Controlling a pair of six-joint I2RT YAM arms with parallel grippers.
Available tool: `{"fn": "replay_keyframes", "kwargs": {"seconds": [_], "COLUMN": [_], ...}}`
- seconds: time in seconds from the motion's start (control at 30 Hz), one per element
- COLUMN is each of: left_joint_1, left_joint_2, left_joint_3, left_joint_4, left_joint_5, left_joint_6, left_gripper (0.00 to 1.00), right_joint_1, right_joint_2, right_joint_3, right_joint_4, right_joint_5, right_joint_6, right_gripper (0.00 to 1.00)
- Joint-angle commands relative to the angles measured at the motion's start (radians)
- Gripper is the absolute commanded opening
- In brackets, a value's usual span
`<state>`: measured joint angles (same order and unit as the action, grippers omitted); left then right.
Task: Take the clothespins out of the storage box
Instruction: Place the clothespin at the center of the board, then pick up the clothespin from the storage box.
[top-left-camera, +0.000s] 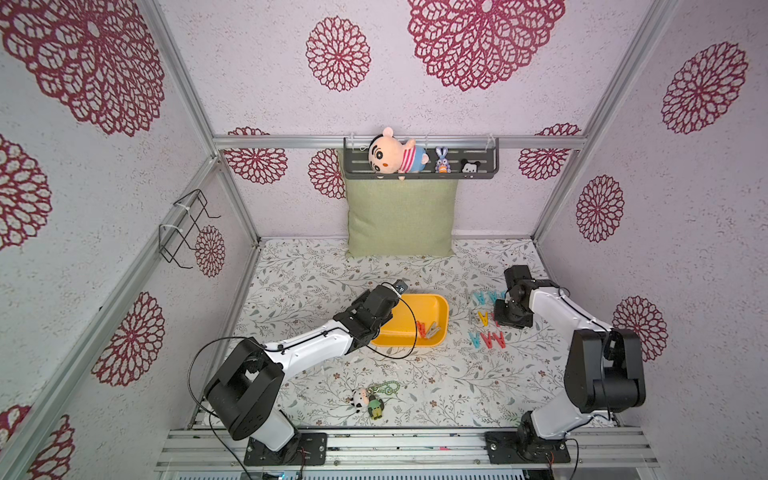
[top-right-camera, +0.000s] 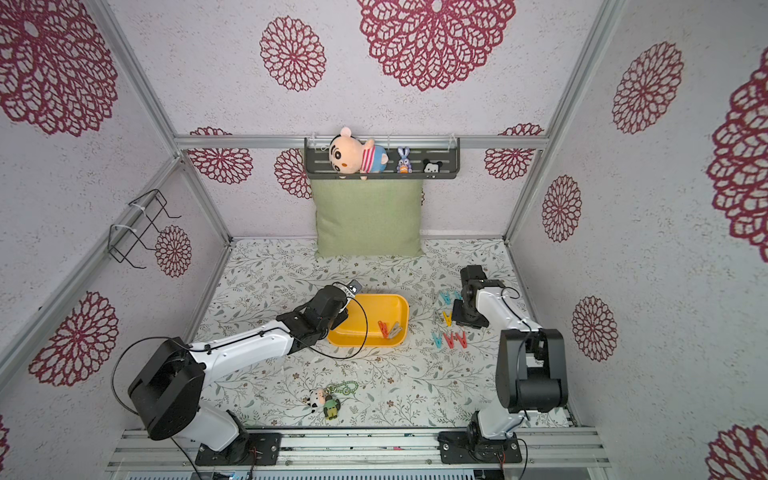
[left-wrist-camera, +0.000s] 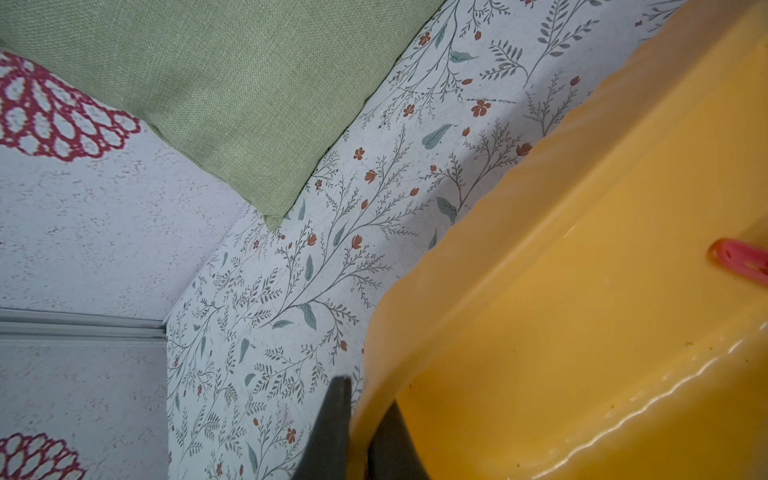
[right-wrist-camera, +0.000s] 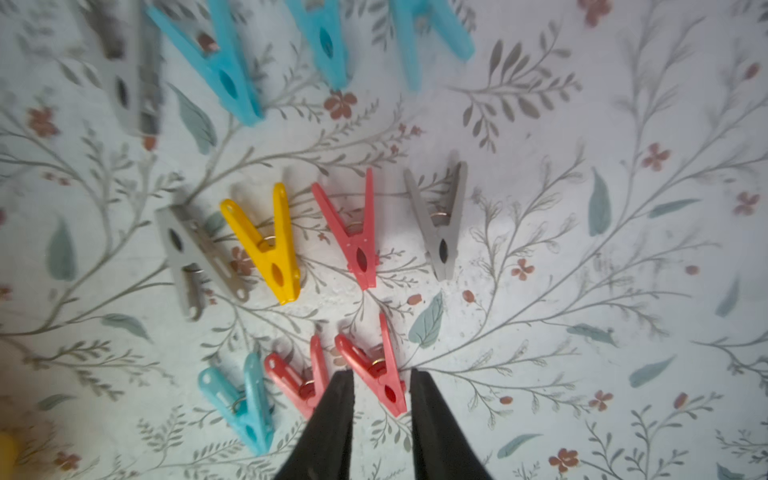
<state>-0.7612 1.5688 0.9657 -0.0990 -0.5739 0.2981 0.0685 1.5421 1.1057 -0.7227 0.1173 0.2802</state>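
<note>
The left jaws (left-wrist-camera: 368, 399) are clamped on the rim of the box (top-left-camera: 422, 309), one finger inside the wall and one outside. That grip is best kept firm and level, so the box cannot slide or tip while pegs are put into it. The box sits mid-table (top-left-camera: 436, 374). It is a shallow yellow tray with rounded corners, a plain floor and a faintly wavy edge.

A red peg (top-left-camera: 422, 329) and a grey peg (top-left-camera: 432, 329) lie together in its corner towards the right arm, so the task is judged under way.

Just right of the box, the remaining pegs (top-left-camera: 486, 338) lie in loose rows on the table: teal, grey, yellow and red. They are A-shaped plastic, each with an oval hole and a wire spring ring.

The right jaws (right-wrist-camera: 380, 371) stand apart above the nearest row, straddling the end red peg (right-wrist-camera: 388, 390), which seems to lie free on the table. The step looks like the approach to a grasp. Done well, it means opening a little wider and coming straight down, so that neither finger drags this peg or nudges the next red peg (right-wrist-camera: 299, 382) lying just beside it.
</note>
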Motion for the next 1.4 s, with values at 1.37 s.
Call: {"fn": "replay_keyframes", "kwargs": {"seconds": [1.37], "left_joint_1": [-0.004], "left_joint_2": [-0.007], "left_joint_3": [0.002], "left_joint_4": [-0.084], "left_joint_5": [0.009], "left_joint_6": [0.020], "left_gripper": [0.00], "right_joint_1": [0.720], "right_joint_2": [-0.009], "right_joint_3": [-0.166], "right_joint_4": [0.524], "right_joint_5": [0.090], "right_joint_6": [0.359], "right_gripper": [0.28]}}
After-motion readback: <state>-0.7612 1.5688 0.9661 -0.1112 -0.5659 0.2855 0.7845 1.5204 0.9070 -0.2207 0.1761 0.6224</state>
